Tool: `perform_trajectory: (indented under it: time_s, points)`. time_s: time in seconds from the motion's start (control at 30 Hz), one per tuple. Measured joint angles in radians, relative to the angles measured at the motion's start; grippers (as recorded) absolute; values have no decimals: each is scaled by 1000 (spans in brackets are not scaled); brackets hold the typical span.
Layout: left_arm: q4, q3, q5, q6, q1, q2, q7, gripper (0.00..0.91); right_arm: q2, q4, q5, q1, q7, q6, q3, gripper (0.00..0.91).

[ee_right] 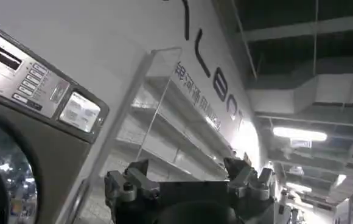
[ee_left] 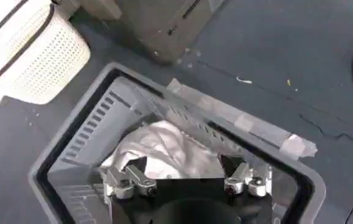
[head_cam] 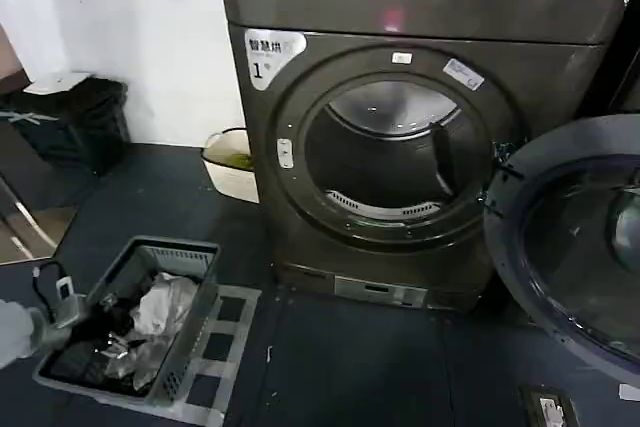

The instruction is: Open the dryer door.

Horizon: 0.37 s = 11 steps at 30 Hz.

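At the far left of the head view the left gripper (head_cam: pixel 62 299) hangs over the near end of a grey slatted laundry basket (head_cam: pixel 190 252) on the dark floor. In the left wrist view its fingers (ee_left: pixel 126 180) are spread wide with nothing between them, directly above the basket (ee_left: pixel 79 131). Inside lies crumpled white cloth (ee_left: pixel 164 149), with something darker beside it that may be more clothing, though I cannot tell for sure. Strips of pale tape (ee_left: pixel 258 128) mark the floor along the basket's edge.

Further back, against the wall, stands a white perforated basket (head_cam: pixel 232 175), just beside the dryer (head_cam: pixel 430 7); something greenish shows inside it, too dim to name.

The dryer carries its white "1" sticker (head_cam: pixel 270 52) at its upper left corner, and its big round opening shows the bare metal drum (head_cam: pixel 385 157), which looks empty. To the right, the dryer door (head_cam: pixel 570 237) is swung well clear of the opening, its dark inner side and glass turned towards the camera. By that, the job looks done: the door is open wide and nothing seems left but to withdraw.

The right gripper (ee_right: pixel 188 182) appears in the right wrist view, raised and pointing up past a neighbouring machine's control panel (ee_right: pixel 36 85) towards the ceiling, its fingers parted and empty.
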Motion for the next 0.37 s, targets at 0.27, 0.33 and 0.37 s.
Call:
perform_trajectory:
  time_s: [0.27, 0.33, 0.37]
  points:
    - [-1, 0, 28, 2, 3, 18, 20, 907, -3, -6, -2, -1, -1, 1, 3, 907]
    - [-3, -1, 26, -4, 2, 23, 19, 907, -2, -7, -6, 0, -2, 1, 3, 907]
    - [-3, -1, 25, -6, 1, 26, 19, 907, -2, -7, -7, 2, -2, 1, 5, 907]
